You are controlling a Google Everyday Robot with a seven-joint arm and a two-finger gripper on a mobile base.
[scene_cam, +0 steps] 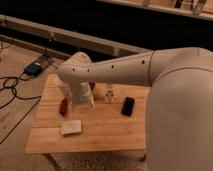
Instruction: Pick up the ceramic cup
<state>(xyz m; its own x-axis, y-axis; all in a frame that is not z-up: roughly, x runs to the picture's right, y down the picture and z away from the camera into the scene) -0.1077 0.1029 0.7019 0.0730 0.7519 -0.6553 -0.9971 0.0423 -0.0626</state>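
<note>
The ceramic cup does not show; it may be hidden under the big white arm (115, 67), which reaches over the wooden table (110, 135), likely to get at it. The gripper (82, 101) points down at the table's left half; one cannot tell if it grips anything. A small bottle (109, 94) stands just beside.

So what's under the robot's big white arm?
The wooden table, with the gripper reaching down by a dark red thing. A reddish bit peeks out behind. The arm hides the rest; no cup shows.
</note>
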